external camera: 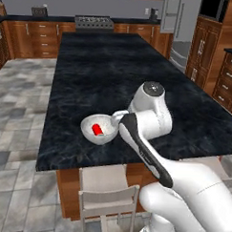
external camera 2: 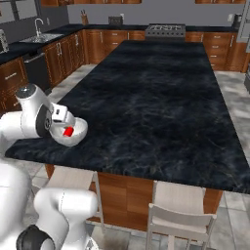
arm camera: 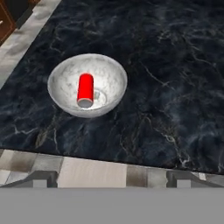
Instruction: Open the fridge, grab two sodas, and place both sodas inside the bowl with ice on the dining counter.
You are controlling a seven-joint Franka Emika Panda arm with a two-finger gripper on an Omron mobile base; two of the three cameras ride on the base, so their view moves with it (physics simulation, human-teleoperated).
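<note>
Stone of the dining counter is lying black and marbled, stretching far toward wall cabinets and a stove. White bowl is sitting near the counter's near edge, a red soda can lying on its side inside. Gripper is hanging above it, jaws spread wide, gripping nothing. Fridge is standing far right. Stools are lining the near edge.

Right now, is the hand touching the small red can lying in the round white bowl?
Apart. In the hand view the small red can lies alone in the round white bowl, while the hand, open, sits at the frame's bottom with black counter between.
</note>
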